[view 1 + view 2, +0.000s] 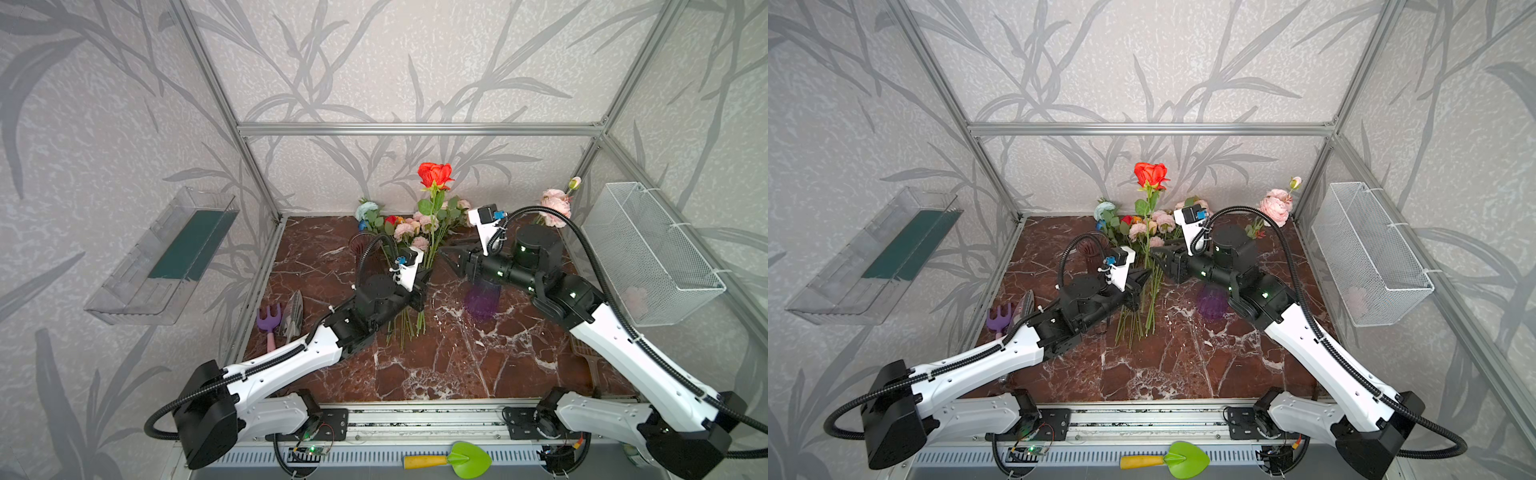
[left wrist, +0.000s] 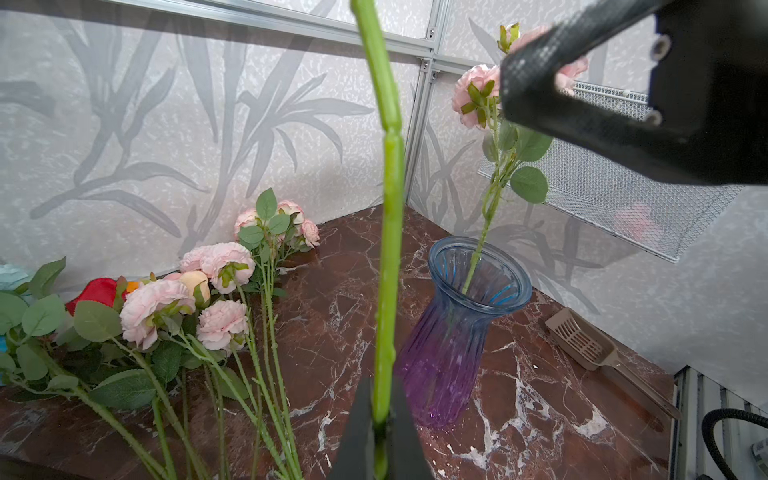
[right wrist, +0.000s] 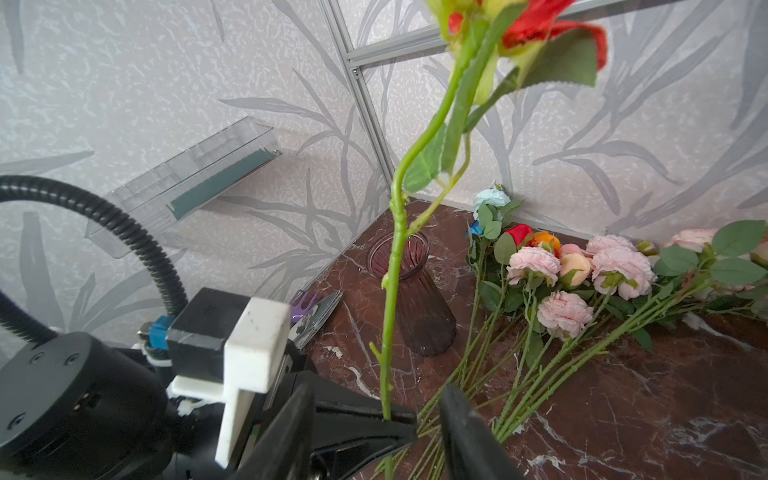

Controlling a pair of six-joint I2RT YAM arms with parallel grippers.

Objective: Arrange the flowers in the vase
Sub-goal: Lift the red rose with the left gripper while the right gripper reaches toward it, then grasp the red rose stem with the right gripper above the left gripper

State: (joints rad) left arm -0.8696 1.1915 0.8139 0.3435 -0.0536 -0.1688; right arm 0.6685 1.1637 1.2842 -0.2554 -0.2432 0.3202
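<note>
The red rose (image 1: 435, 174) stands upright, clear of the table, a little way from the blue-and-purple vase (image 2: 457, 332) on the side toward the loose flowers (image 2: 208, 291). The left gripper (image 2: 381, 415) is clamped on the lower part of its stem. The right gripper (image 3: 376, 403) faces it with jaws apart. In the right wrist view the stem runs up between them, with no contact visible.

The vase stands beneath the right arm and holds one pink flower (image 2: 478, 89). The remaining flowers lie flat on the table beyond the rose from the vase.

Assessment: the step appears to be a handover of the rose. The next move calls for the right jaws to close on the stem before the left lets go, then the stem end to be steered into the vase mouth.
</note>
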